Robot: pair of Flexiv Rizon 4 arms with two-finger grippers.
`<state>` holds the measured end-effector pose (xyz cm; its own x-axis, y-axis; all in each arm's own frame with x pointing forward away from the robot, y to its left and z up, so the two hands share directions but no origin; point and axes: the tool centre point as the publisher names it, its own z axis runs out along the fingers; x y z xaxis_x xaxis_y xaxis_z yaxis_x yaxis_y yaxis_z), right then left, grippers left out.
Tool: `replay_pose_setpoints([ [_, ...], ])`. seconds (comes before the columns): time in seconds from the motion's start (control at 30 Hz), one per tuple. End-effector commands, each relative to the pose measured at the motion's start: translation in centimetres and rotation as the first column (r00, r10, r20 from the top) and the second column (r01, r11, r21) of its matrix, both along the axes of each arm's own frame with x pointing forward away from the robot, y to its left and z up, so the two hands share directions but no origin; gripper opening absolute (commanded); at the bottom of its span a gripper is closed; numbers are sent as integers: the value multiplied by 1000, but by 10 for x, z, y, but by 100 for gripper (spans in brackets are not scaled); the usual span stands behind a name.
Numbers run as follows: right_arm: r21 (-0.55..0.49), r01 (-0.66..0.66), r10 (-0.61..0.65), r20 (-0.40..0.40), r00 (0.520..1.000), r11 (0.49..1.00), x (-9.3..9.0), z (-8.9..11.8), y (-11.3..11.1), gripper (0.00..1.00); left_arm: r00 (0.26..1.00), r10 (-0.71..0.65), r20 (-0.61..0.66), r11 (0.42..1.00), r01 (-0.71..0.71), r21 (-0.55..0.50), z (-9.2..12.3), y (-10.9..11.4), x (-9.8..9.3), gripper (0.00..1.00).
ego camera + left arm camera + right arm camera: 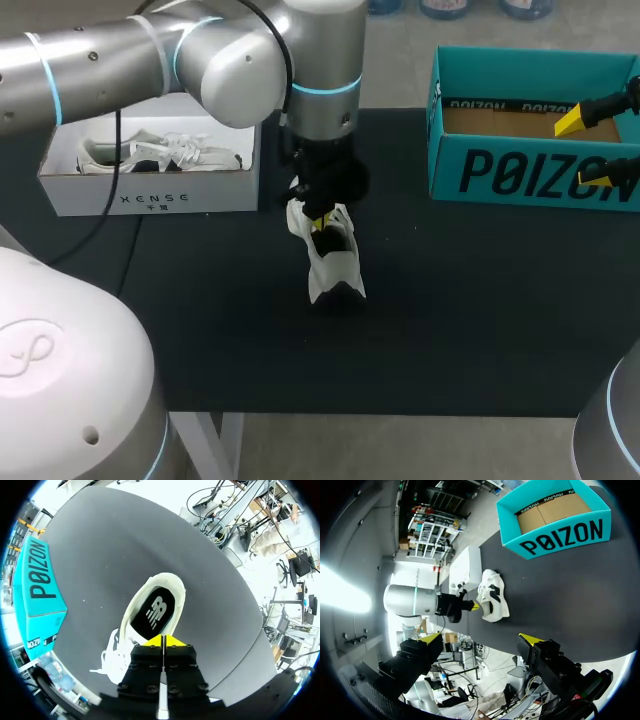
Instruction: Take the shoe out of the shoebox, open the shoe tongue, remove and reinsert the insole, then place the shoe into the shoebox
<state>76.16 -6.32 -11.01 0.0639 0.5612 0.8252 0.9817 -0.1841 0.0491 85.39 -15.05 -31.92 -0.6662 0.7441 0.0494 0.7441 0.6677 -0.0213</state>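
White soft-sided sneaker (330, 262), probably light and floppy, mid-way on the black table top (480, 300): my left gripper (163, 641) hangs over its mouth, fingers pressed together, beside the thin black insole (153, 614), best pinched at its heel edge; my right gripper (481, 638) gapes wide, empty.

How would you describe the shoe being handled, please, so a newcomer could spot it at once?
On the black table, between the white shoebox and the teal box, one white shoe lies under the left arm's fingers. Unlike the boxed shoe, it sits unboxed, its black insole showing.
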Motion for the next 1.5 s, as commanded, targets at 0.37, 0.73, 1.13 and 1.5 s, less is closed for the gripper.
replay_pose_setpoints([
  [0.37, -2, 2, -2, -1, 1000, 1000, 0, -1, 1, 100, 524, 832, 183, 532, -847, 6, 38, -23, -73, 0],
  [0.73, -2, 2, -2, -1, 1000, 1000, 0, -1, 1, 100, 471, 817, 334, 509, -860, -33, 24, -42, -92, 47],
  [1.13, -2, 2, -2, -1, 1000, 1000, 0, -1, 1, 100, 363, 872, 330, 415, -904, -102, 9, -36, -86, 78],
  [1.5, -2, 2, -2, -1, 1000, 1000, 0, -1, 1, 100, 401, 886, 231, 432, -897, -99, -32, -16, -79, 78],
])
